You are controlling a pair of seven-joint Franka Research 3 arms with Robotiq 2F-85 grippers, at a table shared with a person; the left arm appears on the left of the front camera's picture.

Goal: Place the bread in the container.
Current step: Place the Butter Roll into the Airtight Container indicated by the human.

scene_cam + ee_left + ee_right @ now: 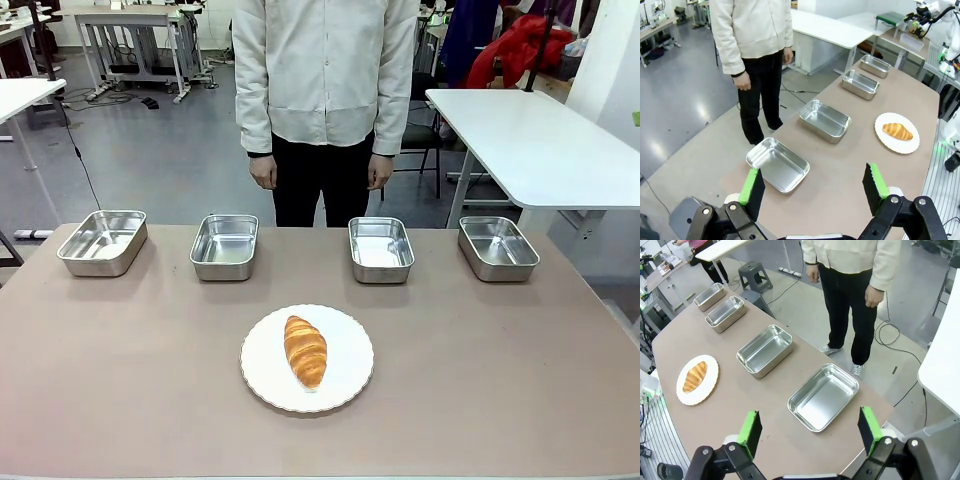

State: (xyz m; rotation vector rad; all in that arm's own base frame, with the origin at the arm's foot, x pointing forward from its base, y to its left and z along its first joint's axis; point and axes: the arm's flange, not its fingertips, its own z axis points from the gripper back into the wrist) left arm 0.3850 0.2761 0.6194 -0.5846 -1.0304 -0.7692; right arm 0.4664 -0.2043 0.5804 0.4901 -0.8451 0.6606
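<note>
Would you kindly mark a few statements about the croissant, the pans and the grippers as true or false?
1. The croissant lies on the white scalloped plate. True.
2. Four steel pans stand in a row across the table, beyond the plate. True.
3. One pan holds the croissant. False: all four are empty.
4. The left gripper is shut on the croissant. False: its fingers stand open with nothing between them.
5. The person's hands rest on the table. False: they hang at the person's sides.
6. The right gripper is open. True.
</note>
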